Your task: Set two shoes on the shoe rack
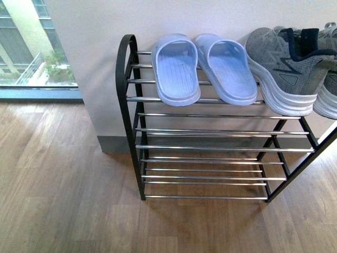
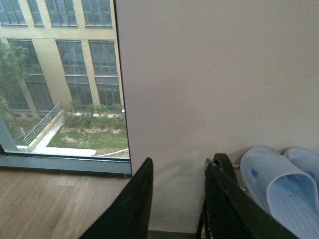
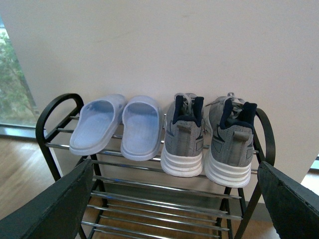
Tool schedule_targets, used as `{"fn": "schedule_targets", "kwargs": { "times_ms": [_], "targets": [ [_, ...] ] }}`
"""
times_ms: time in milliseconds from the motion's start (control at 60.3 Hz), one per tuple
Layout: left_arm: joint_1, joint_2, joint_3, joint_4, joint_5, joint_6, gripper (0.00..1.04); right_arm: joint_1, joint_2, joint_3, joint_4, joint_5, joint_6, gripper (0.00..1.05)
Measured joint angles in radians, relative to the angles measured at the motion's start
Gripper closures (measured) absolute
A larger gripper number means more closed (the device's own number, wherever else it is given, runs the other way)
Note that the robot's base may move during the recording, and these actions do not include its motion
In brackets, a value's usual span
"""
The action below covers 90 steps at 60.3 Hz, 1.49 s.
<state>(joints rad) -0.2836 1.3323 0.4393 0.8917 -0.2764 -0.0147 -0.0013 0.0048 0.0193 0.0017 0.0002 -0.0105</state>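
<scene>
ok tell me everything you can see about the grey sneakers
The grey sneakers are a knit lace-up pair with thick ribbed white soles and dark navy collars. They stand upright side by side on the top tier of the shoe rack, heels facing out, toes toward the wall, just beside the pale blue slides.

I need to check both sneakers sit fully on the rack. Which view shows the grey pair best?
The right wrist view: both grey sneakers show whole, heels outward, on the rack's top tier. The front view cuts them off at its edge. The left wrist view shows none.
</scene>
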Motion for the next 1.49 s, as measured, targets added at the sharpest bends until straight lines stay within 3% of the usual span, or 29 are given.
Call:
{"fn": "schedule_targets", "kwargs": {
  "times_ms": [133,696,763,846,1492],
  "targets": [
    [0.044,-0.079,-0.093,0.006,0.043,0.0,1.04,0.0,0.0,0.0,0.0,0.0,0.0,0.09],
    [0.193,-0.471,-0.348,-0.131,0.189,0.004,1.03,0.0,0.0,0.0,0.0,0.0,0.0,0.09],
    [0.246,-0.51,-0.369,-0.151,0.264,0.005,1.03,0.0,0.0,0.0,0.0,0.0,0.0,0.09],
    [0.277,-0.526,-0.403,-0.122,0.267,0.005,1.03,0.0,0.0,0.0,0.0,0.0,0.0,0.09],
    [0.28,-0.938,-0.425,-0.499,0.276,0.006,1.03,0.0,0.0,0.0,0.0,0.0,0.0,0.09]
  ]
}}
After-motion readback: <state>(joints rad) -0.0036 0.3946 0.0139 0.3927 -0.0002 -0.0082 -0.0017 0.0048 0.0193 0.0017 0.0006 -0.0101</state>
